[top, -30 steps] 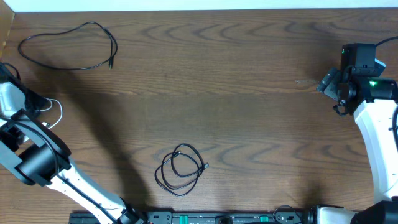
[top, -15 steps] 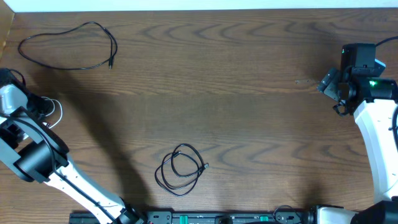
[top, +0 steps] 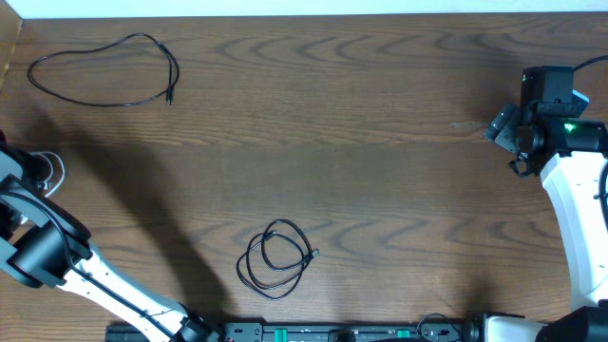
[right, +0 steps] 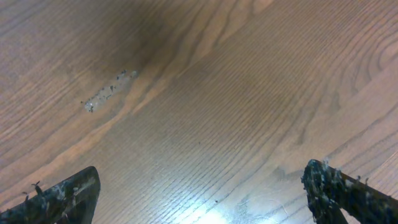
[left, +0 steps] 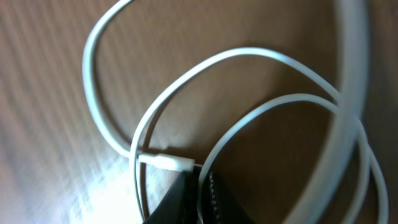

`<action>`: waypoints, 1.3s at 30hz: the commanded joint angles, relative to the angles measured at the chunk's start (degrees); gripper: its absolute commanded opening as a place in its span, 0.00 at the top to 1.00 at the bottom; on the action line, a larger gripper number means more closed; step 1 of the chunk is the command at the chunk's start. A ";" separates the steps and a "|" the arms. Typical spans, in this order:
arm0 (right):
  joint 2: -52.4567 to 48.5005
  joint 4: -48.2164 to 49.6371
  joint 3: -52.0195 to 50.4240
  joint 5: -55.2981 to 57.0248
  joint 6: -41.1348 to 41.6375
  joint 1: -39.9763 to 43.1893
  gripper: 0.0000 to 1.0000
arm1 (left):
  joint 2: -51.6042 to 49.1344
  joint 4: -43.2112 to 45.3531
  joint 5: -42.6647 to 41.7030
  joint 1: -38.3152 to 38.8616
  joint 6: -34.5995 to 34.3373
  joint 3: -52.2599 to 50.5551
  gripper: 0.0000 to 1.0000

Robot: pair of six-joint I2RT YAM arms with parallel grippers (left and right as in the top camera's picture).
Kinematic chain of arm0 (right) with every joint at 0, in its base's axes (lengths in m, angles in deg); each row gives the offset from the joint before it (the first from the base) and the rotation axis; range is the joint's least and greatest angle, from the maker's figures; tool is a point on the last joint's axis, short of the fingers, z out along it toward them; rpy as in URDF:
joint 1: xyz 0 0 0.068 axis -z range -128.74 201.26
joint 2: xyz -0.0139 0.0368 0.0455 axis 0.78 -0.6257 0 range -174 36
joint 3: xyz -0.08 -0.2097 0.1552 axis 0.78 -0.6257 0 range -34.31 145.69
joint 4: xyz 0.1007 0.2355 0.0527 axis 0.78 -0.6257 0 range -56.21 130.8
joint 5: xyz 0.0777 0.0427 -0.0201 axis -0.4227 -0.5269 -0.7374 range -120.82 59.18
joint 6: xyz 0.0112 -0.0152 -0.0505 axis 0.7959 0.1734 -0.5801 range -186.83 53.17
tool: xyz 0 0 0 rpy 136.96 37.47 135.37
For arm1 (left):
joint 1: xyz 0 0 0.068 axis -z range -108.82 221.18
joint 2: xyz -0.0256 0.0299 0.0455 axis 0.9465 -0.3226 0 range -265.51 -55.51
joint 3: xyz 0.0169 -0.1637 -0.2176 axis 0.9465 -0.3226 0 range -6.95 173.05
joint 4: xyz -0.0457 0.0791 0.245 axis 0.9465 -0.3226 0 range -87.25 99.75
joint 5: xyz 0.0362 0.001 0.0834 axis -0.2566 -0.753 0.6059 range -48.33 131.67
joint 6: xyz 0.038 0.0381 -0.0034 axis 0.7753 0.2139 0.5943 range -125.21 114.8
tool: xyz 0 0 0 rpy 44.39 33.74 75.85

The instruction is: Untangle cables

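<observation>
At left edge of table (top: 380, 142), left gripper (left: 198, 186) pinches white cable (left: 351, 68); right gripper (right: 200, 180) wide, empty. Elsewhere black loop (top: 142, 36) far corner, black coil (top: 275, 261) front centre, well apart. Cords light, limp, slippery; probably best taken behind plug (left: 169, 162).

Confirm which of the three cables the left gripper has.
The white cable, far left: its loops surround the left gripper, shut at its plug end. The loose black cable top-left and the coiled black cable bottom-centre lie untouched.

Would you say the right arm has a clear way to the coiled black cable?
Probably yes: only bare table lies between the open right gripper and the coiled black cable.
</observation>
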 commanded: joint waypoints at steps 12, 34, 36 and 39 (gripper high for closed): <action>-0.15 -0.02 -0.07 0.50 0.87 0.07 0.01 | 4.24 1.68 -7.52 0.24 -0.13 4.00 0.34; -0.15 -0.02 -0.07 0.50 0.87 0.07 0.01 | 27.30 -15.47 -44.30 2.29 -13.16 3.96 0.04; -0.15 -0.02 -0.07 0.50 0.87 0.07 0.01 | 27.23 -19.50 -50.29 4.66 -13.16 3.30 0.04; -0.15 -0.02 -0.07 0.50 0.87 0.07 0.01 | 27.23 -26.86 -51.01 9.81 -9.57 1.64 0.04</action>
